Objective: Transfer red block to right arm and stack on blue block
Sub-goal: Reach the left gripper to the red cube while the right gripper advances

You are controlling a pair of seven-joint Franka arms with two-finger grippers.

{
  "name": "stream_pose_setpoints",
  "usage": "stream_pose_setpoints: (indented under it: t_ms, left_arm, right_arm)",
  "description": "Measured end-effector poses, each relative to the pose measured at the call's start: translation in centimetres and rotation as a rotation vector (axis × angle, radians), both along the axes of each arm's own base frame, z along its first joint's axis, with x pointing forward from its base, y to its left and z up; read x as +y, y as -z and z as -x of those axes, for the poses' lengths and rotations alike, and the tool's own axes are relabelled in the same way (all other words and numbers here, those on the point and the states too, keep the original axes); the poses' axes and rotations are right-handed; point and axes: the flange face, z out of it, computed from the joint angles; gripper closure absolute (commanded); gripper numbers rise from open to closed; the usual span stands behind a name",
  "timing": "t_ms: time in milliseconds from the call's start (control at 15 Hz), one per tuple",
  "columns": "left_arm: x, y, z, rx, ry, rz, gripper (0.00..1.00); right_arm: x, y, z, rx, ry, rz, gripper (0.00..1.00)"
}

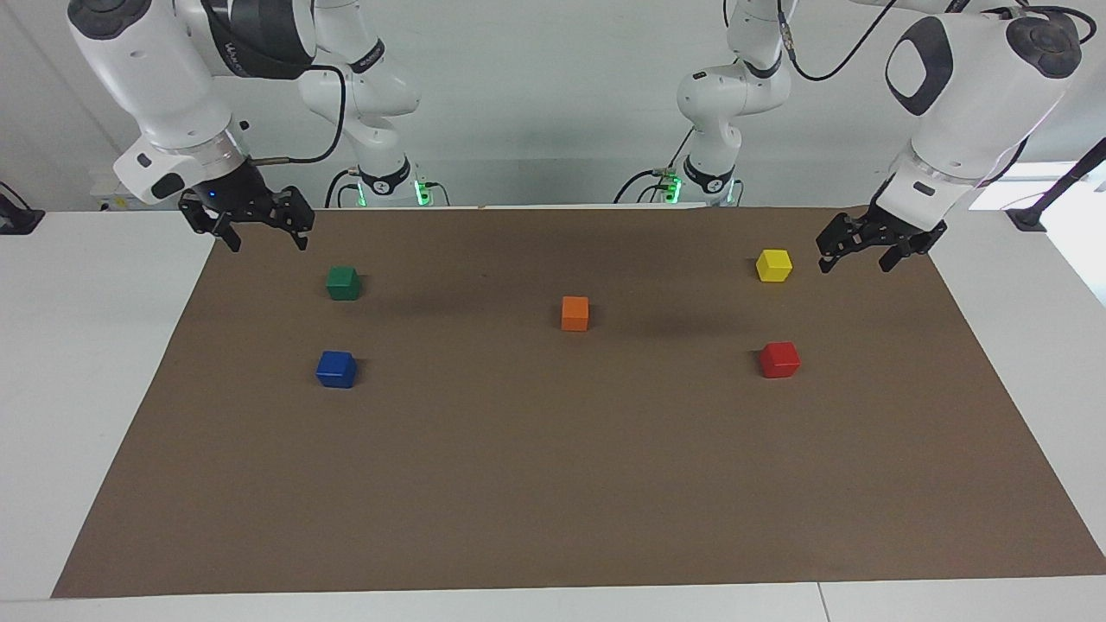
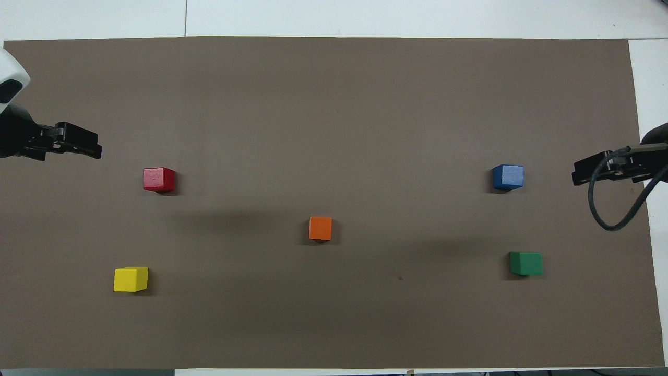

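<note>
Red block (image 1: pixel 779 359) task, biggest first: your brown mat (image 1: pixel 553 484) has both arms parked, left gripper (image 1: pixel 856 254) over its edge by the red cube, right gripper (image 1: pixel 257 227) by the green cube (image 1: pixel 343 282), both jaws apart. Red sits toward the left arm's end, blue block (image 1: pixel 336 369) toward the right's

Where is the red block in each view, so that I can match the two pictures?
Facing view: the red block lies at the picture's right, below the yellow block.
Overhead view: the red block lies at the picture's left, above the yellow block.
Shared landmark: the central orange block.
</note>
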Motion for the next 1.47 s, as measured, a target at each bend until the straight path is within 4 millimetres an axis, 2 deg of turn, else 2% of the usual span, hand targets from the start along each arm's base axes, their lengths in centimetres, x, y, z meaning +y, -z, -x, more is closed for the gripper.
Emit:
stream_pose_setpoints:
  t_ms: [600,800,933,1067,1200,1333,1467]
  left_arm:
    - [-0.1,0.0,0.0,-0.003,-0.006,0.000,0.00]
    - [-0.1,0.2,-0.8,-0.061,-0.027,0.003,0.00]
    - [0.1,2.3,-1.2,-0.063,-0.033,0.003,0.00]
    - [0.8,5.9,-1.6,-0.055,-0.044,0.002,0.00]
    - [1.4,10.3,-1.7,-0.055,-0.055,0.004,0.00]
    - [1.5,14.9,-1.5,-0.068,-0.059,0.007,0.00]
    - [1.3,18.5,-1.0,-0.066,-0.059,0.010,0.00]
  right_arm:
    - [0.0,0.0,0.1,0.007,0.000,0.000,0.00]
    - [0.0,0.0,0.1,0.007,0.000,0.000,0.00]
    - [-0.1,0.0,0.0,0.000,0.001,0.000,0.00]
    - [0.1,-0.4,-0.4,-0.039,-0.027,-0.015,0.00]
    - [1.0,-0.7,-0.8,-0.077,-0.040,-0.136,0.00]
    - [1.1,-0.9,-1.1,-0.100,-0.016,-0.283,0.00]
    - [1.4,-0.2,-1.3,-0.105,-0.017,-0.424,0.00]
